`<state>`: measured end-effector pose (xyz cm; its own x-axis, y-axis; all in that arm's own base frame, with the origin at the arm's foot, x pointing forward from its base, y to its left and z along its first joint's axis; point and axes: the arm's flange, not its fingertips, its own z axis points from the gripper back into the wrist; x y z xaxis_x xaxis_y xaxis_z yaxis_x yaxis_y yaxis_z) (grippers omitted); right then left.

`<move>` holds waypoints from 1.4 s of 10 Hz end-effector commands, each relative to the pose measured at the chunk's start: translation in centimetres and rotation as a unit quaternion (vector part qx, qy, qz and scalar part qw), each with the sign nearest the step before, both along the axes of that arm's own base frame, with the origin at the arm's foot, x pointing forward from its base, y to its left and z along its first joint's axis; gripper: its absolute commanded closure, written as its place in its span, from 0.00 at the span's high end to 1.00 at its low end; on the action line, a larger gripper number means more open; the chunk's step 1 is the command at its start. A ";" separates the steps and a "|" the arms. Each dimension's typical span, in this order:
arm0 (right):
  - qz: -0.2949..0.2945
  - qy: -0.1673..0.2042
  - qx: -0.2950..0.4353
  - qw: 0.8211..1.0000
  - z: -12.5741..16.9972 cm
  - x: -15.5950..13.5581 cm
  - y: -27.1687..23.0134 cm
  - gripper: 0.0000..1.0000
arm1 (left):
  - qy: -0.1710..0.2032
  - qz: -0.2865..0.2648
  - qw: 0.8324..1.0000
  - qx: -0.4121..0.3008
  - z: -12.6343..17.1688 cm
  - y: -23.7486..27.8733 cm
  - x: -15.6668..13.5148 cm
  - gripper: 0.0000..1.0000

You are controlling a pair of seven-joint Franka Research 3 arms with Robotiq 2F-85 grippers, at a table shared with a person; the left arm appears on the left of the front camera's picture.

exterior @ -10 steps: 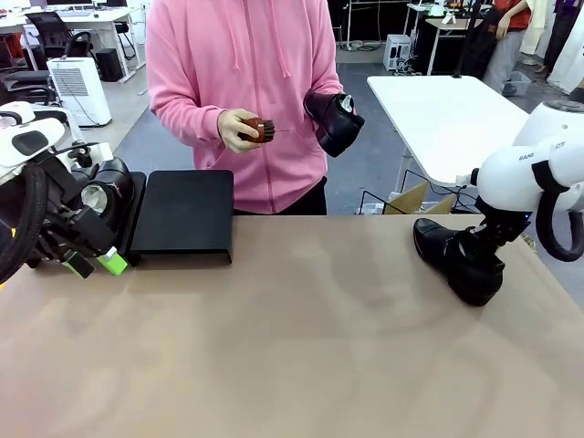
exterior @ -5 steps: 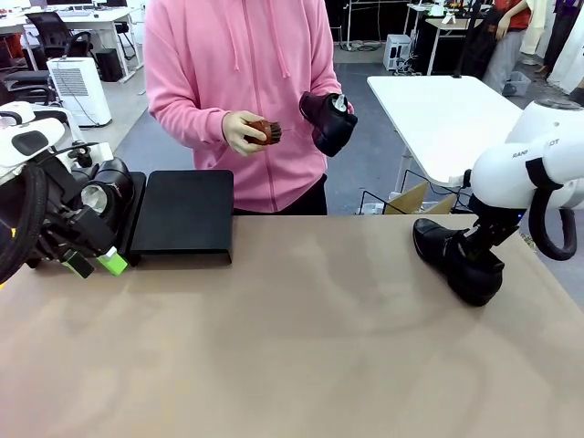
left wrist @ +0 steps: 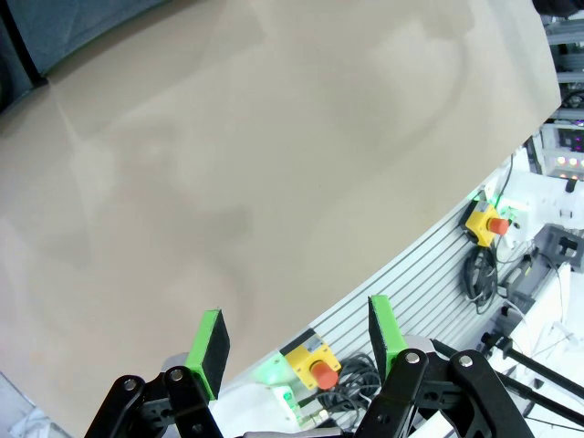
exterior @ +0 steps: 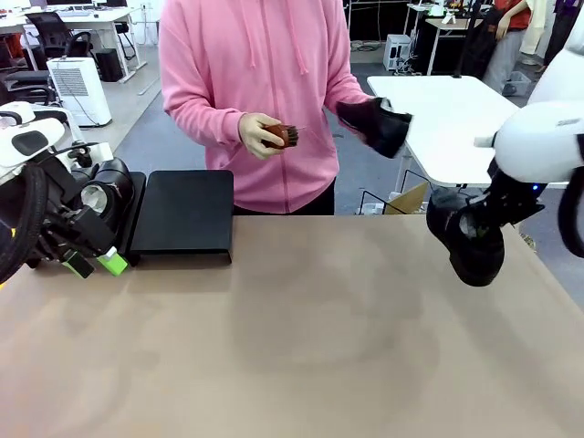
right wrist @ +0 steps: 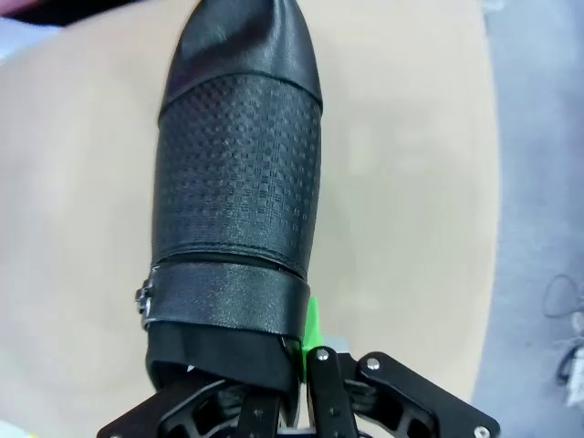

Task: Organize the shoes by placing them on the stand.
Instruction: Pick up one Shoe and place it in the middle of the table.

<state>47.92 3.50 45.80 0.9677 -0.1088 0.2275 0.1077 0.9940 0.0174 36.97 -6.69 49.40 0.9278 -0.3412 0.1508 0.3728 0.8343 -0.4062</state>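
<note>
tan tabletop [exterior: 292,356] lies bare through the middle, and the right end effector [right wrist: 297,356] is clamped on the heel rim of a black shoe [exterior: 467,246], holding it clear of the surface at the right edge, likely for the carry across. the stand [exterior: 182,214] sits far left, one platform bare and a second shoe [exterior: 111,187] on the other, next to the left end effector [left wrist: 297,333], pads spread and empty. nothing blocks the path, though the person's hand [exterior: 258,135] holds a brush [exterior: 283,136] near a third shoe [exterior: 376,123] beyond the far edge.
</note>
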 end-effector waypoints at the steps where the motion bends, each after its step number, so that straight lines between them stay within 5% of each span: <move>1: -0.023 -0.038 -0.003 0.999 2.1 -4.2 4.0 0.00 | -0.001 -0.007 1.000 -0.015 0.1 0.1 -0.2 0.80; 4: 0.079 -0.041 0.017 0.996 2.8 -8.5 14.1 0.00 | -0.001 -0.007 1.000 -0.015 0.1 0.1 -0.2 0.80; 6: 0.096 -0.041 0.046 0.993 2.6 -9.1 19.2 0.00 | -0.001 -0.007 1.000 -0.015 0.1 0.1 -0.2 0.80; 8: 0.083 -0.056 0.010 0.995 2.8 -9.3 21.4 0.00 | -0.001 -0.007 1.000 -0.015 0.1 0.1 -0.2 0.80; 9: 0.115 -0.030 0.027 0.993 1.9 -11.0 20.6 0.00 | -0.001 -0.007 1.000 -0.015 0.1 0.1 -0.2 0.80; 12: 0.112 -0.026 0.025 0.993 1.5 -10.7 21.4 0.00 | -0.001 -0.007 1.000 -0.015 0.1 0.1 -0.2 0.80; 14: 0.048 -0.023 0.046 0.998 -0.7 -11.2 24.1 0.00 | -0.001 -0.007 1.000 -0.015 0.1 0.1 -0.2 0.80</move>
